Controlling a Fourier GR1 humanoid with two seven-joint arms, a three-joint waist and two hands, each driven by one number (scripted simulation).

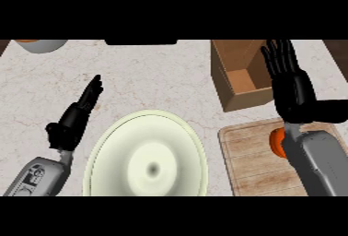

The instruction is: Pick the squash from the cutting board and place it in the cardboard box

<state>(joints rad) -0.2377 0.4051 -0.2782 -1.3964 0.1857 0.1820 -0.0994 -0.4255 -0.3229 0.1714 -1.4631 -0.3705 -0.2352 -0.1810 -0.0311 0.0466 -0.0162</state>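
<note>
Two grey forearms rise from the near edge over a marbled counter [156, 78]. Nearest, a glossy cream plate [146, 159] sits beside a pale, grooved wooden cutting board [255, 161], where the orange squash [276, 142] lies half hidden behind the right forearm. The left hand [75, 117] rests with straight fingers. The right hand [289, 76], fingers spread, hovers over the open cardboard box [238, 80]. Farthest, a bowl's [41, 44] rim shows.
</note>
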